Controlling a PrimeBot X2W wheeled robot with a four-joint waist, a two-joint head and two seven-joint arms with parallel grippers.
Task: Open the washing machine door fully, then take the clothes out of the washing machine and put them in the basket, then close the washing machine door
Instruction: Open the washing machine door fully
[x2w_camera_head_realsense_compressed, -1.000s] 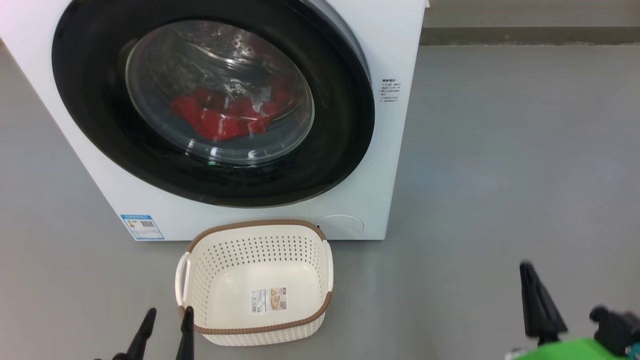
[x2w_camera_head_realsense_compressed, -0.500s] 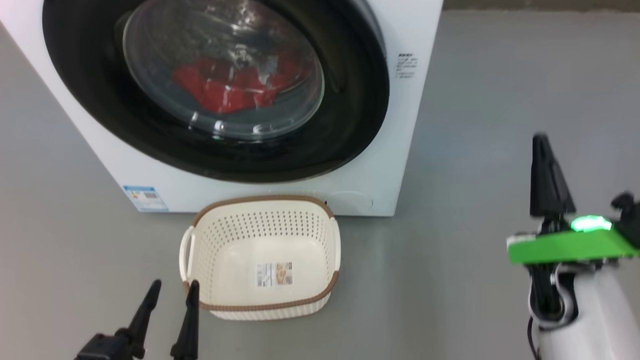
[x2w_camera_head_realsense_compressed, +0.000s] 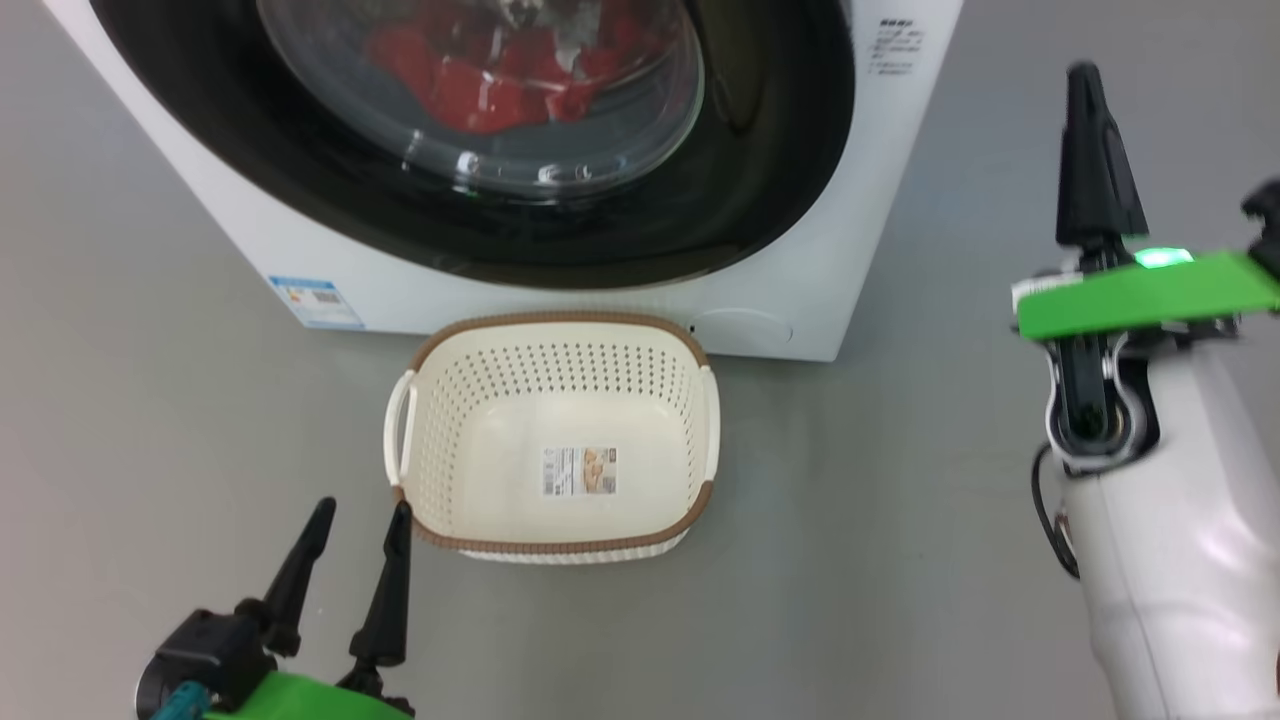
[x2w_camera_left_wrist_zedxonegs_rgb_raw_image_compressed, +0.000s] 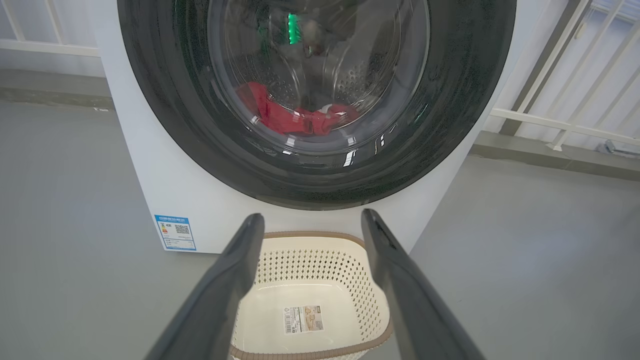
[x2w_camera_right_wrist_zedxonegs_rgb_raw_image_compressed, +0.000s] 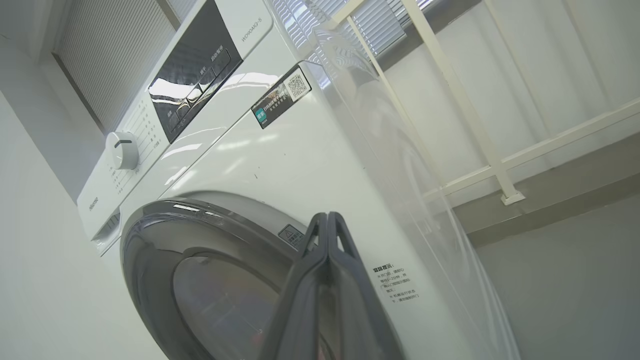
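While door (x2w_camera_head_realsense_compressed: 790, 150) sits shut, right fingers (x2w_camera_head_realsense_compressed: 1092, 170) pressed together, door edge off to their left, likely to hook it open. Clothes (x2w_camera_head_realsense_compressed: 480, 80) behind glass, ahead of spread, empty left fingers (x2w_camera_head_realsense_compressed: 388, 585); basket (x2w_camera_head_realsense_compressed: 560, 322) just beyond them, ready for drop.

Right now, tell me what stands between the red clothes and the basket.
The washing machine door does: its black rim and glass window cover the drum opening, and the red clothes lie behind the glass. The empty basket sits on the floor in front of the machine; nothing else visible lies between them.
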